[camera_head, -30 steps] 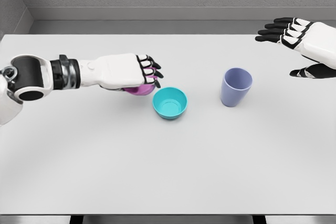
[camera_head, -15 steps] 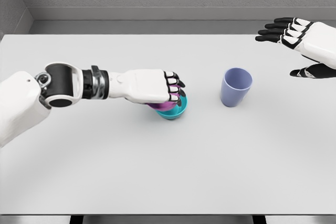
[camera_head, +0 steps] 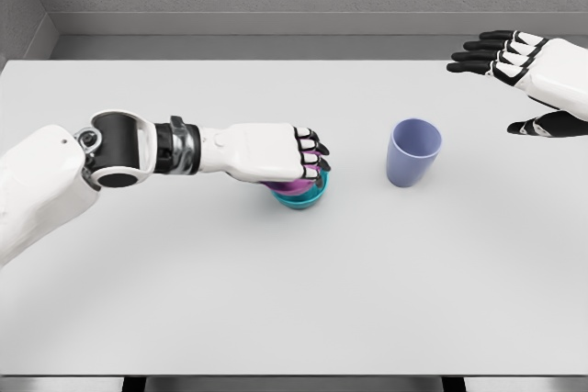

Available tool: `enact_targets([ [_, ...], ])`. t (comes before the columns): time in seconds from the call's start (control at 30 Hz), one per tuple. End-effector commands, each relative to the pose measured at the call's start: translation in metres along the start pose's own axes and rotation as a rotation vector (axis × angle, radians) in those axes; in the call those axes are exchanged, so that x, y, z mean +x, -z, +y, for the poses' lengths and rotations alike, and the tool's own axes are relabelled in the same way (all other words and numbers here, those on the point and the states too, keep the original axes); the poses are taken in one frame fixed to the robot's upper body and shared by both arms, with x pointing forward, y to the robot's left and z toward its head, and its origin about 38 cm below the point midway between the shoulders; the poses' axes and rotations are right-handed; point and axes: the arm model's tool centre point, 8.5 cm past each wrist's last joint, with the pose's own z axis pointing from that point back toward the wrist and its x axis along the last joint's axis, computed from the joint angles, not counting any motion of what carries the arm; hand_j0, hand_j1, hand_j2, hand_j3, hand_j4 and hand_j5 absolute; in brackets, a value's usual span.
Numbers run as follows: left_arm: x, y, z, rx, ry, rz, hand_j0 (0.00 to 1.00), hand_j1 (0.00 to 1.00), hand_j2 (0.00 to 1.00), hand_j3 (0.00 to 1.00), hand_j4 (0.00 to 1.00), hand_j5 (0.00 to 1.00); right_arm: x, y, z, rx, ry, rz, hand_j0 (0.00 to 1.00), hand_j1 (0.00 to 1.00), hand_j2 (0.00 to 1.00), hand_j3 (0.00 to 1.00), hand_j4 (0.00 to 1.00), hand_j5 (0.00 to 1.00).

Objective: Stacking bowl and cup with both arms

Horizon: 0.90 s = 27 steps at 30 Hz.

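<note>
My left hand [camera_head: 296,164] reaches across the table from the left and is shut on a magenta bowl [camera_head: 292,187], of which only a sliver shows under the palm. That bowl sits down inside a teal bowl [camera_head: 306,198] on the white table [camera_head: 294,291]. A lavender cup [camera_head: 412,152] stands upright to the right of the bowls, apart from both hands. My right hand [camera_head: 514,80] hovers open above the table's far right corner, fingers spread toward the left.
A grey wall runs behind the table's far edge [camera_head: 276,61]. The near edge [camera_head: 294,375] lies along the bottom of the picture.
My left hand carried the magenta bowl rightward from beside the teal bowl and lowered it into that bowl. The right hand and cup stayed still.
</note>
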Motion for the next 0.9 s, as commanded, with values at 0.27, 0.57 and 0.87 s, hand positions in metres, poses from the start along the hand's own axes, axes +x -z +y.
enact_targets([
  [0.27, 0.003, 0.007, 0.002, 0.002, -0.001, -0.017, 1.0, 1.0, 1.0, 1.0, 1.0, 1.0, 0.0, 0.0, -0.001, -0.004, 0.005, 0.001, 1.0, 1.0, 1.0, 1.0, 1.0, 1.0],
  [0.57, -0.007, -0.035, 0.001, -0.002, -0.021, 0.022, 1.0, 1.0, 1.0, 1.0, 1.0, 1.0, 0.0, 0.0, -0.001, -0.005, 0.005, 0.001, 1.0, 1.0, 1.0, 1.0, 1.0, 1.0],
  [0.87, -0.049, -0.146, 0.007, 0.052, -0.134, 0.22, 1.0, 1.0, 1.0, 1.0, 1.0, 1.0, -0.002, -0.003, -0.01, -0.021, -0.015, 0.011, 1.0, 1.0, 1.0, 1.0, 1.0, 1.0],
])
